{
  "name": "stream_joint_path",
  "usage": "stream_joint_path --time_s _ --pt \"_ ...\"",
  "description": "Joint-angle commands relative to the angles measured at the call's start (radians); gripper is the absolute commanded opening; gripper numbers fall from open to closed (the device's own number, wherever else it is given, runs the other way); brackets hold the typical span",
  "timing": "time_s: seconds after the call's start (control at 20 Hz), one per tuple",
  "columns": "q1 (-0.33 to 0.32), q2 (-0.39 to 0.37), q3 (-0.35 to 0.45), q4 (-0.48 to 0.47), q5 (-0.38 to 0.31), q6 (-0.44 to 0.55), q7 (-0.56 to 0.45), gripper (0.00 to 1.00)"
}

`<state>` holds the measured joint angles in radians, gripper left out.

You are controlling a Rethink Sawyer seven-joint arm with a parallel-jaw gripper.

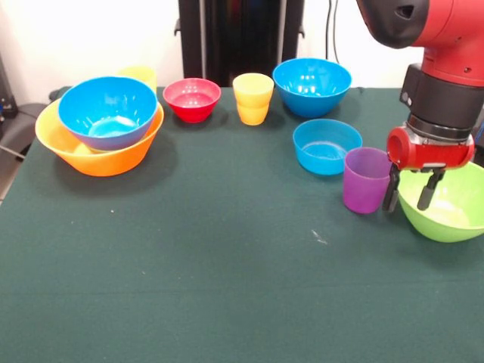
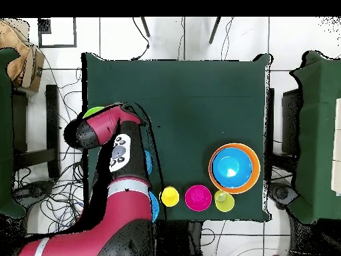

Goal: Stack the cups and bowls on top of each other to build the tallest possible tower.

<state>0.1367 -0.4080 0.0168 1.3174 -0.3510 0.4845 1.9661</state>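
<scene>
Overhead, the arm (image 2: 113,193) hides most of the surface's (image 1: 227,287) 9 o'clock side: the purple cup is fully covered, the green bowl (image 2: 93,112) shows only as a sliver, and two blue bowls peek out as thin edges beside the arm. In the front view the green bowl (image 1: 448,203) is cut off by the 3 o'clock edge. A yellow cup (image 1: 138,76) at 11 o'clock is mostly hidden behind the tower. No readable writing is seen.

The jaws (image 1: 411,189) are seen wide open, nothing held; they hang between the purple cup (image 1: 366,179) and the green bowl, one finger just beside the cup's wall. Contact cannot be told.

The tower (image 1: 102,128) sits at 10 o'clock: an orange bowl (image 1: 98,155) with a blue bowl (image 1: 108,112) nested inside, tilted slightly. All cups and bowls stand upright, mouths up, long axes vertical. A red bowl (image 1: 192,99), a second yellow cup (image 1: 252,98) and a large blue bowl (image 1: 311,86) are lined along 12 o'clock. A shallow blue bowl (image 1: 327,146) lies just beside the purple cup.
</scene>
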Motion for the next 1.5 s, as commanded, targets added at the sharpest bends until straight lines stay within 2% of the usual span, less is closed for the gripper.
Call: stream_joint_path --time_s 0.05,1.5 --pt "0.02 0.031 0.039 -0.054 -0.07 0.001 -0.028 1.0" --pt "0.046 0.05 0.005 -0.087 -0.053 0.023 -0.009 1.0"
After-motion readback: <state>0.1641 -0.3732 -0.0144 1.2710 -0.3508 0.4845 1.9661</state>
